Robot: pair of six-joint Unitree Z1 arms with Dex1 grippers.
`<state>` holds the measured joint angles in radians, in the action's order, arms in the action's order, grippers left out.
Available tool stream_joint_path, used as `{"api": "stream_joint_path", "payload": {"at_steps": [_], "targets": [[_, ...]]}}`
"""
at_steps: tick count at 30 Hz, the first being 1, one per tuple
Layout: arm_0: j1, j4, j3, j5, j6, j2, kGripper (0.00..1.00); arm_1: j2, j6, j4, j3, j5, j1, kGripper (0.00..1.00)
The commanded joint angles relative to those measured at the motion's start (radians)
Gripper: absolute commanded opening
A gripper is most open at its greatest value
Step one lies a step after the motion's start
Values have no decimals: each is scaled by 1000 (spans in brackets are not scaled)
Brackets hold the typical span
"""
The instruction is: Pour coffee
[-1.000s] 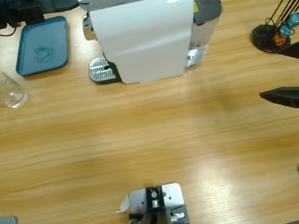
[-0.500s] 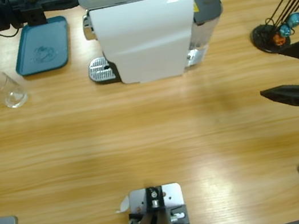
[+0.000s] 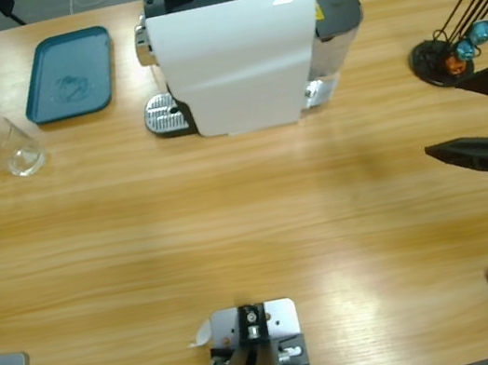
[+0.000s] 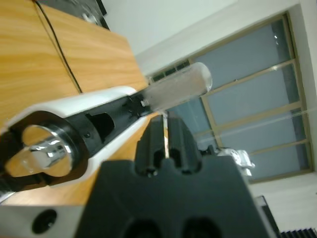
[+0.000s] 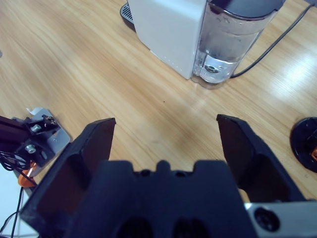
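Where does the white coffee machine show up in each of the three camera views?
High view: the white coffee machine stands top centre.
Left wrist view: its white top crosses the left side, lever raised.
Right wrist view: it is at the top, centre.
Shared landmark: the wooden table.

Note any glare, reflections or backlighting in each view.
High view: a broad pale sheen lies across the wooden table below the coffee machine. Left wrist view: dull windows don't backlight the scene, and the chrome ring mirrors highlights. Right wrist view: a glare patch sits on the tabletop beside the water tank.
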<state>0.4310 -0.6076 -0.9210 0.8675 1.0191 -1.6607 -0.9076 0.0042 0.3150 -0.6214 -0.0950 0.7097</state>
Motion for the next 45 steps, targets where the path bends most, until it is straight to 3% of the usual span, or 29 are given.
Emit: {"api": "stream_joint_path", "payload": {"at_steps": [1, 2, 3, 4, 6, 9, 12, 15, 17, 19, 22, 25, 29, 32, 40, 45], "targets": [[77, 617, -108, -397, -394, 263, 0, -28, -4, -7, 35, 14, 8, 877], [111, 745, -154, -498, -468, 289, 0, -33, -4, -7, 35, 20, 8, 864], [147, 857, -196, -605, -530, 308, 183, -39, -4, -7, 35, 28, 8, 856], [178, 936, -223, -684, -581, 318, 484, -45, -5, -7, 34, 40, 8, 850], [241, 1037, -229, -812, -672, 359, 826, -51, -4, -5, 35, 75, 8, 825], [341, 1105, -183, -936, -778, 434, 964, -73, 17, 1, 34, 141, 8, 757], [419, 1120, -91, -950, -843, 497, 967, -98, 43, -2, 17, 166, 8, 772], [426, 1087, 40, -944, -824, 592, 950, -107, 49, -67, 26, 161, 8, 785], [426, 1071, 106, -941, -817, 640, 945, -125, 59, -95, 17, 163, 8, 930], [426, 1013, 183, -933, -815, 673, 945, -169, 160, -27, -29, 182, 8, 999], [426, 872, 272, -936, -800, 662, 938, -211, 197, 37, -72, 296, 8, 983], [426, 853, 279, -929, -807, 648, 936, -218, 233, 80, -91, 386, -24, 897], [426, 901, 274, -971, -830, 628, 941, -183, 268, 75, -85, 362, -272, 871], [426, 982, 234, -955, -860, 613, 941, -174, 288, 33, -73, 289, -447, 849], [426, 1017, 226, -972, -910, 546, 942, -343, 302, -167, -29, 234, -562, 834], [426, 981, 277, -1015, -895, 669, 936, -431, 303, -270, 21, 252, -562, 793]]}}
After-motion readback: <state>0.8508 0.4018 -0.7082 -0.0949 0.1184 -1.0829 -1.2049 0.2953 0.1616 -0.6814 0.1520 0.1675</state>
